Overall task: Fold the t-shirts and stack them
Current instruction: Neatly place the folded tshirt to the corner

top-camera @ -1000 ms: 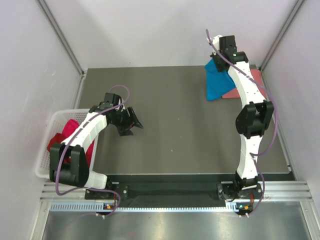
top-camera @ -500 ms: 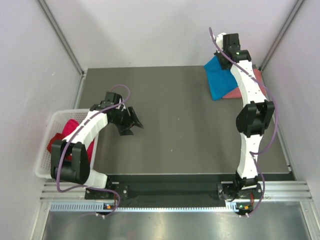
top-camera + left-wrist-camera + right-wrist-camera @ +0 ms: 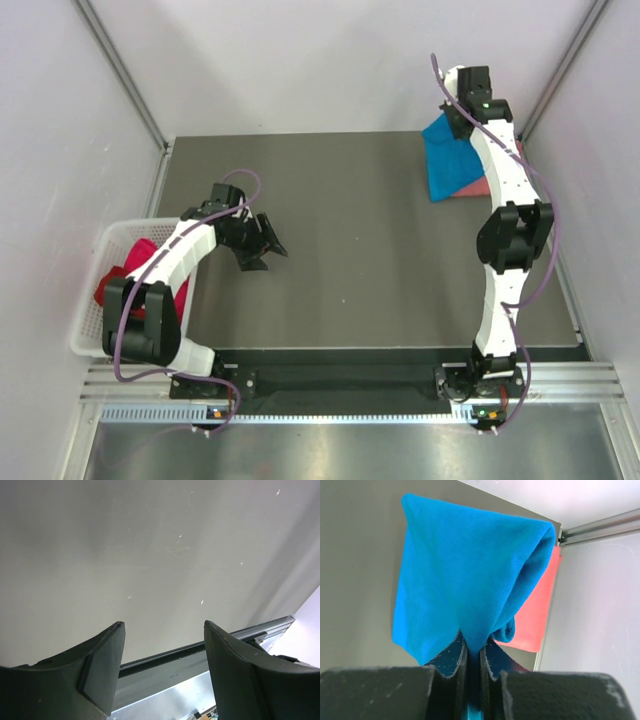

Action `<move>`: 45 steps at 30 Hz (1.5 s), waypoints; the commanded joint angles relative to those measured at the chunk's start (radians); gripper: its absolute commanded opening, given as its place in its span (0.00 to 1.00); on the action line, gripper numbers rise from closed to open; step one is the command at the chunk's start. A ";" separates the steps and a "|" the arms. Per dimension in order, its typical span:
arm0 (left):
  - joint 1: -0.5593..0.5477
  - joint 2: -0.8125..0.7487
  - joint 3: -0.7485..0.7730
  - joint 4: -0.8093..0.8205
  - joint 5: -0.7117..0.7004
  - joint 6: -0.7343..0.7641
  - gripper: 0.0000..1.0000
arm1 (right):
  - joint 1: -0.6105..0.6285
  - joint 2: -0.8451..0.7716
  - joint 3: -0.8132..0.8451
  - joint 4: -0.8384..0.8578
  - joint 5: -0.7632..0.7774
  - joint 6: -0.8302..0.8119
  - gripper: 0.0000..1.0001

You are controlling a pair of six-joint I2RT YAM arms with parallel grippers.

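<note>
Lying in the white lattice basket (image 3: 108, 238) at 9 o'clock, the dark red t-shirt (image 3: 110, 287) and magenta t-shirt (image 3: 140, 255) await folding. The left gripper (image 3: 262, 245), jaws spread and empty, hovers unmoved over the table (image 3: 380, 260). At 1 o'clock the right gripper (image 3: 474, 652), clenched on the folded blue t-shirt (image 3: 465, 575), has carried it rightward over the salmon pink t-shirt (image 3: 535, 615). Stacking of this second shirt appears nearly complete.

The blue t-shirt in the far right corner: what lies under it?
Under the blue t-shirt, pinched by the right gripper, a salmon pink t-shirt lies on the table. Only one side of it shows; the blue cloth covers the rest.
</note>
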 commanded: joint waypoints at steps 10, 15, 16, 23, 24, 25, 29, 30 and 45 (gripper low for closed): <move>-0.007 -0.001 0.029 0.000 0.025 0.013 0.69 | -0.038 -0.061 0.070 0.049 0.034 -0.007 0.00; -0.007 0.005 0.034 0.003 0.028 0.013 0.69 | -0.045 -0.069 0.076 0.052 0.043 -0.010 0.00; -0.008 0.005 0.034 0.003 0.028 0.013 0.69 | -0.045 -0.070 0.077 0.051 0.044 -0.012 0.00; -0.010 0.011 0.026 0.008 0.034 0.013 0.69 | -0.060 -0.055 0.076 0.056 0.044 -0.018 0.00; -0.010 0.014 0.026 0.009 0.034 0.013 0.69 | -0.066 -0.052 0.076 0.057 0.043 -0.015 0.00; -0.010 0.013 0.026 0.009 0.037 0.012 0.69 | -0.066 -0.049 0.076 0.057 0.041 -0.015 0.00; -0.013 0.017 0.026 0.009 0.039 0.012 0.70 | -0.074 -0.024 0.077 0.062 0.037 -0.018 0.00; -0.013 0.020 0.025 0.006 0.039 0.013 0.70 | -0.078 -0.021 0.079 0.065 0.037 -0.019 0.00; -0.021 0.057 0.032 0.008 0.045 0.015 0.70 | -0.147 0.135 0.186 0.088 -0.012 -0.024 0.00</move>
